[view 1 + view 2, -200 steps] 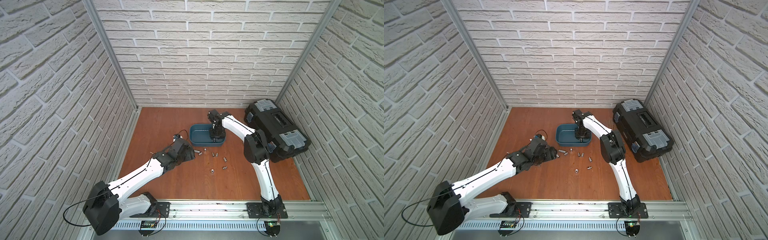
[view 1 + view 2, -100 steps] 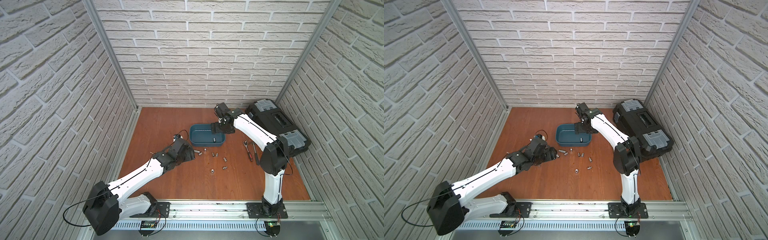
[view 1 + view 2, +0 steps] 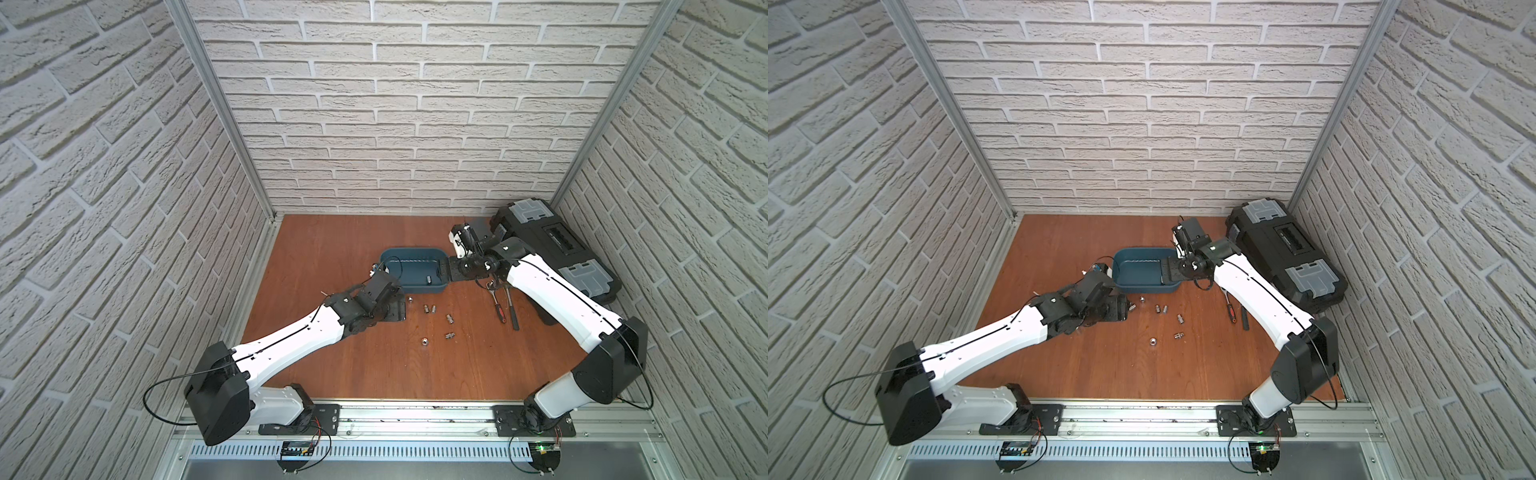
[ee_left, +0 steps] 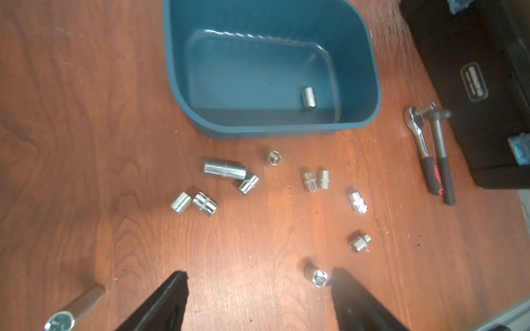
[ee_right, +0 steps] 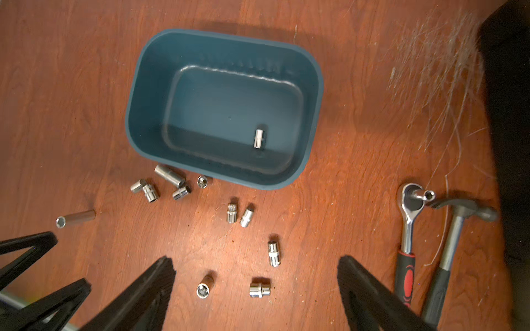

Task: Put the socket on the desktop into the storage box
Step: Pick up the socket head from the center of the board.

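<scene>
One socket (image 5: 259,138) lies in the storage box (image 5: 220,45), at the end nearer the right arm. The loose sockets (image 5: 274,253) sit scattered on the desktop (image 5: 71,86) just beside it. The left gripper (image 4: 258,275) and right gripper (image 5: 255,260) both gape wide and empty, likely readied for the next pick.

desktop (image 5: 71,114): wood grain, reddish-brown, smooth, faintly scuffed from what I see.
storage box (image 5: 146,114): teal plastic, soft sheen.
sockets (image 5: 274,253): chromed metal, mirror-bright on my feed.
ratchet (image 5: 408,226): polished metal head, matt black-and-red grip.
hammer (image 5: 451,240): dull grey metal.
toolbox (image 3: 557,249): black plastic, matt.
</scene>
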